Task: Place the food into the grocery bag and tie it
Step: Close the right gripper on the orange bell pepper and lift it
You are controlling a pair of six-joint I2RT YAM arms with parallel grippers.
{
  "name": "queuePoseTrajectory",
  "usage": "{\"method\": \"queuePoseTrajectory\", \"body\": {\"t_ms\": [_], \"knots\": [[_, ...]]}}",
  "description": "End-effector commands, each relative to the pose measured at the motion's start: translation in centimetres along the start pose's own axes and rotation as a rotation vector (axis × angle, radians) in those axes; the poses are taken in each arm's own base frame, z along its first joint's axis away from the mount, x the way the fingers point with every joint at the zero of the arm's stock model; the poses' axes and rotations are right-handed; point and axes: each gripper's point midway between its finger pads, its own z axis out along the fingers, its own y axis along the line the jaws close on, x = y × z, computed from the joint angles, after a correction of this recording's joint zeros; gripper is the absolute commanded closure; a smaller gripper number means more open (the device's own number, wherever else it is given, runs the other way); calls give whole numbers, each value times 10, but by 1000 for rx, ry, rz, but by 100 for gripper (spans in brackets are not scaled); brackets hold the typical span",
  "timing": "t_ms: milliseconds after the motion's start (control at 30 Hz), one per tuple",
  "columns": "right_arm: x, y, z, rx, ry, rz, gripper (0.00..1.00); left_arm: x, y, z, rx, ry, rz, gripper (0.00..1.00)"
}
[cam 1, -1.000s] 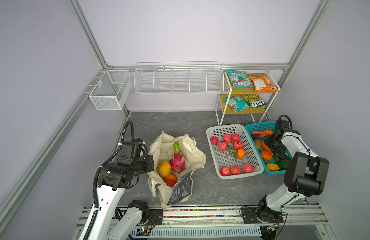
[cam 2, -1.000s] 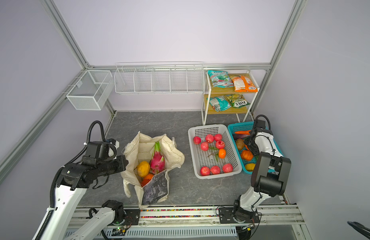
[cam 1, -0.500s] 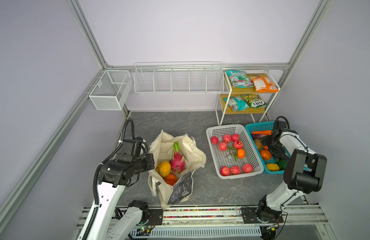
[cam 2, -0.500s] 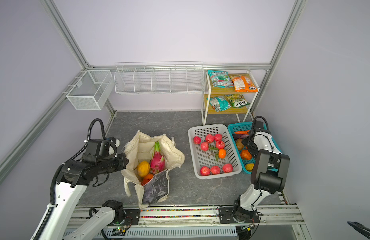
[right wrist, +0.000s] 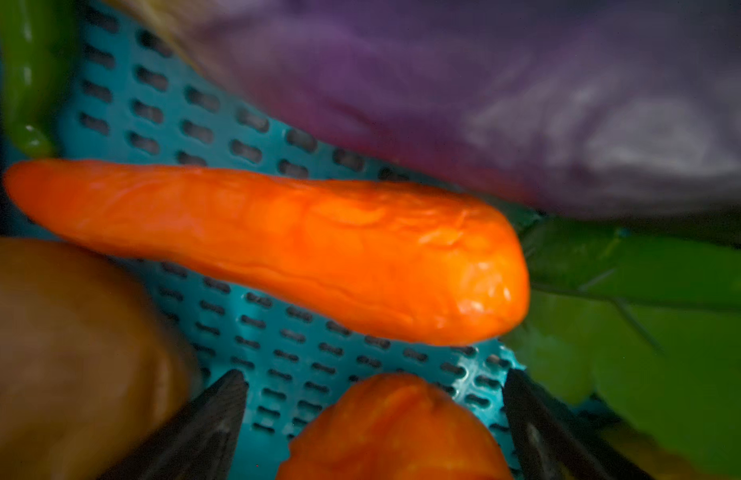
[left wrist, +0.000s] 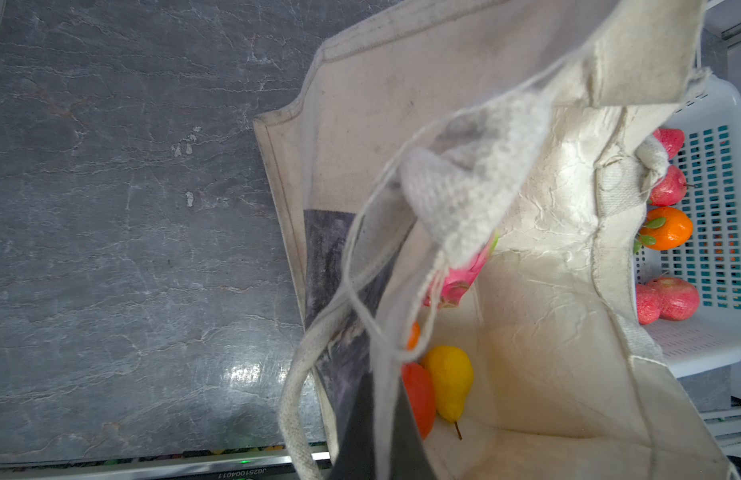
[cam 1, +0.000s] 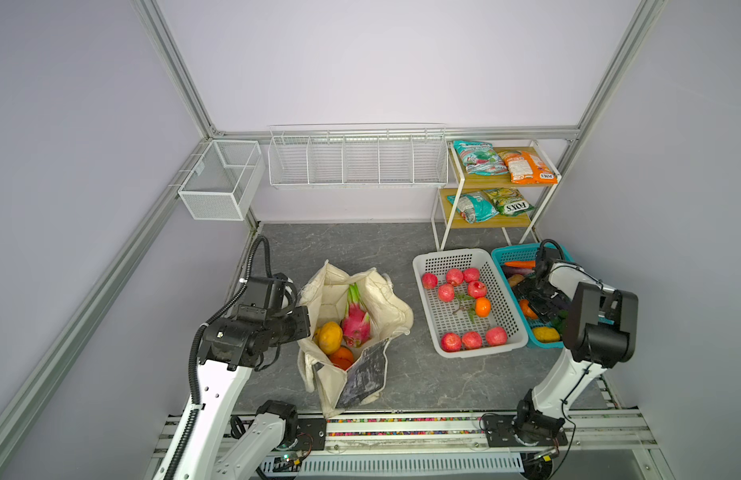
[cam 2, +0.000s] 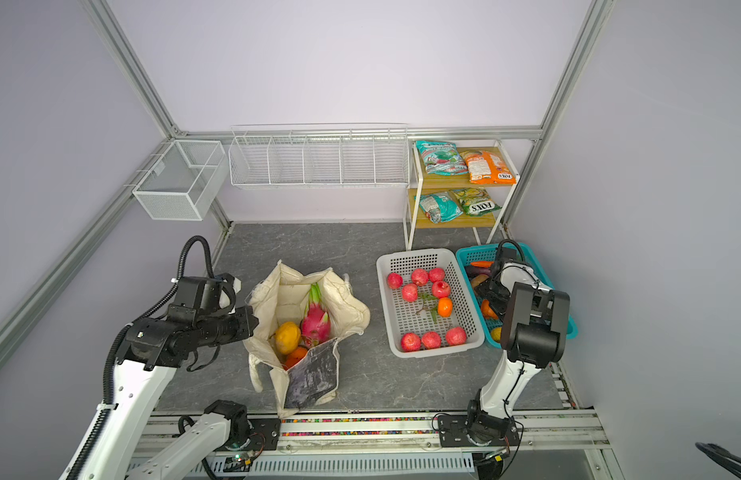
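Cream tote (cam 1: 397, 307), grey-marbled panel (cam 1: 362, 380); teal basket (cam 1: 514, 252).

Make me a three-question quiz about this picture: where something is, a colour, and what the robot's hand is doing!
1. Where is the dragon fruit?
A) in the grocery bag
B) in the white basket
C) on the shelf

2. What colour is the basket under the right gripper?
A) white
B) teal
C) red

3. The right gripper is:
A) shut
B) open
C) hidden

Answers: 1 A, it stands among the bag's other fruit; 2 B, teal mesh shows below the gripper; 3 B, its fingers stand apart.
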Motion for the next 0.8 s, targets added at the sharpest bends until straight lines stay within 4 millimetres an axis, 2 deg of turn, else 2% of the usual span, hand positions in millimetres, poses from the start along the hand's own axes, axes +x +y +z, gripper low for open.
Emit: {"method": "queuePoseTrajectory", "body": {"t_ms": [0, 167, 500, 767], "knots": [[0, 5, -3, -44, -20, -7, 15, -1, 1, -6, -5, -6, -4, 98], [-2, 8, -15, -81, -42, -18, 42, 0, 1, -4, 0, -4, -6, 98], [-5, 6, -57, -143, -96, -13, 43, 5, 2, -5, 2, -8, -5, 98], [-4, 7, -116, -249, -213, -73, 43, 9, 2, -5, 19, -19, -6, 98]]}}
